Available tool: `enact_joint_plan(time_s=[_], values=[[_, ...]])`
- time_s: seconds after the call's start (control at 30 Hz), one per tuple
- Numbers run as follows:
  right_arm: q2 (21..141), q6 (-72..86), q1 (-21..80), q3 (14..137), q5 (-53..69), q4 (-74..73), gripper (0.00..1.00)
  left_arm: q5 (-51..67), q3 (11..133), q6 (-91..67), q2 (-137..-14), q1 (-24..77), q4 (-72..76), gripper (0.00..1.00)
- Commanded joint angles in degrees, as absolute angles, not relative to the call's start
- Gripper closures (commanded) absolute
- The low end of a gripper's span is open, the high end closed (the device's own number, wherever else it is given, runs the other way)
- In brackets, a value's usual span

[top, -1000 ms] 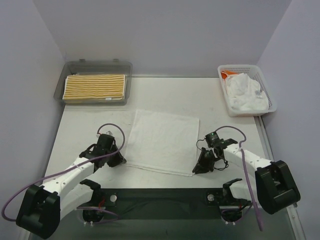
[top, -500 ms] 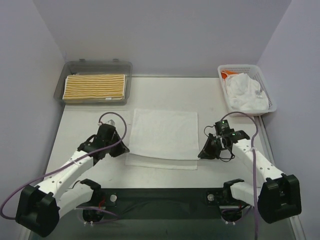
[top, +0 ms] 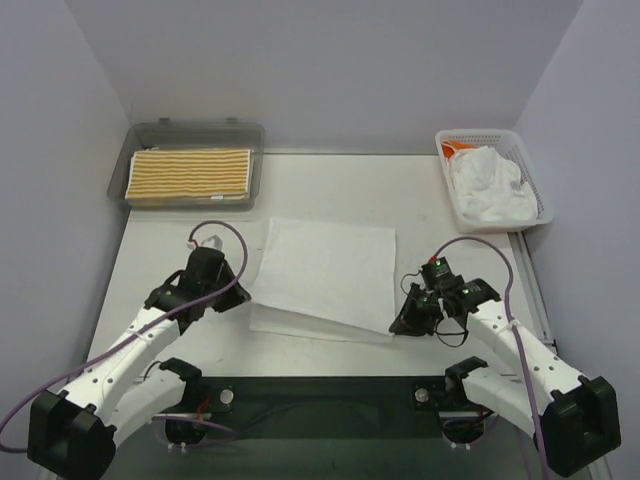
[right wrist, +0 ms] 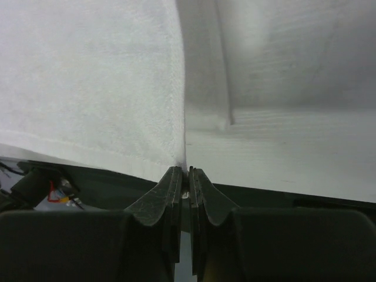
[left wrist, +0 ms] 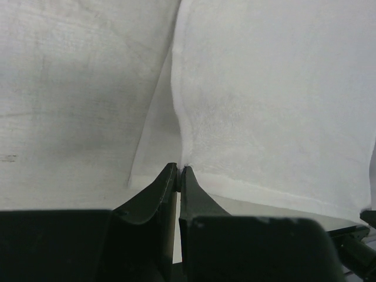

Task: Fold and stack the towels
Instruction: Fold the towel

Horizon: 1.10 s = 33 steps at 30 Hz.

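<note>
Bench (top: 420, 195) held one white towel (top: 325, 272) in the middle, slightly toward the near edge. It was doubled over, and a strip of the lower layer showed along its near side. The left gripper (top: 244, 302) was clamped on the top layer's near-left corner. The right gripper (top: 396, 326) was clamped on its near-right corner. In the left wrist view the fingers (left wrist: 154, 194) were pressed together with the cloth edge nipped at the tips, and the pinch itself was barely visible. The right wrist view showed the same, with its fingers (right wrist: 167, 194) together on the hem. How far the corners were raised off the bench was hard to judge. A yellow striped towel (top: 190, 175) lay folded in the tray (top: 195, 131) at the far left corner. Crumpled white towels (top: 490, 187) filled the basket (top: 541, 203) at the far right corner, their count unclear. An orange item (top: 456, 148) was mostly buried behind them.
</note>
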<state>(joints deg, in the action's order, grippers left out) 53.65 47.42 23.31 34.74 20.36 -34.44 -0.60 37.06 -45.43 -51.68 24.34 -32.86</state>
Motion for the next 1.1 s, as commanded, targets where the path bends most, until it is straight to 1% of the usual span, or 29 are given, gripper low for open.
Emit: enact_joint_plan(time_s=[0.0,0.03,0.13,0.23,0.37,0.43,0.47,0.53,0.57,0.6,0.63,0.67,0.7,0.8,0.93,0.97,1.03,1.07], values=[[56.2,50.0,23.9,28.8,18.1,-32.9,1.00,0.0,31.1,-46.0,-52.4,24.1,-31.5,1.00],[58.6,49.5,23.9,27.8,17.6,-32.1,1.00,1.4,28.5,-46.5,-52.7,24.1,-30.3,1.00],[64.1,46.9,23.6,26.5,15.0,-29.8,1.00,4.2,25.6,-47.6,-55.2,24.3,-26.6,1.00],[67.3,46.1,23.0,26.5,14.9,-28.5,1.00,4.7,24.4,-47.9,-56.3,24.6,-25.5,1.00],[67.8,46.3,23.1,25.7,15.1,-27.1,1.00,3.4,22.1,-48.0,-55.5,24.6,-24.5,1.00],[68.6,46.3,22.9,25.3,15.1,-27.1,1.00,3.6,21.2,-48.5,-55.8,24.6,-24.0,0.97],[68.9,46.2,23.0,25.2,15.1,-27.0,0.98,4.0,21.0,-48.6,-56.2,24.6,-23.8,0.94],[68.5,46.1,23.0,25.3,15.3,-27.2,0.87,5.5,20.7,-49.0,-56.1,24.6,-24.3,0.88],[67.9,46.1,23.0,25.4,15.3,-27.7,0.79,5.9,20.8,-49.1,-55.2,24.7,-25.4,0.78],[67.1,46.1,23.0,25.5,15.5,-28.1,0.67,6.0,21.0,-49.0,-54.2,24.7,-26.3,0.74],[65.1,46.0,23.2,25.7,15.5,-28.7,0.61,5.6,21.7,-49.0,-53.1,24.7,-27.3,0.68],[63.9,46.0,23.3,26.6,15.4,-30.1,0.54,5.3,22.2,-48.9,-50.3,24.7,-29.5,0.60],[62.7,45.8,23.3,27.2,15.3,-31.0,0.51,4.9,22.8,-48.9,-48.7,24.7,-30.7,0.53],[58.5,44.6,23.6,31.7,13.1,-35.1,0.46,3.8,25.7,-49.0,-43.2,24.7,-34.8,0.52],[59.0,39.9,22.9,39.7,8.5,-38.1,0.46,2.7,30.3,-48.4,-42.2,24.7,-35.9,0.48],[60.0,38.9,22.5,41.4,7.9,-38.0,0.51,2.6,32.8,-47.9,-44.0,24.6,-34.9,0.48],[64.3,36.7,20.3,47.0,8.8,-36.8,0.55,2.1,35.4,-45.2,-47.0,24.7,-32.4,0.48],[65.9,34.6,19.5,48.9,9.9,-34.1,0.58,1.8,38.0,-44.0,-51.0,24.7,-28.7,0.48]])
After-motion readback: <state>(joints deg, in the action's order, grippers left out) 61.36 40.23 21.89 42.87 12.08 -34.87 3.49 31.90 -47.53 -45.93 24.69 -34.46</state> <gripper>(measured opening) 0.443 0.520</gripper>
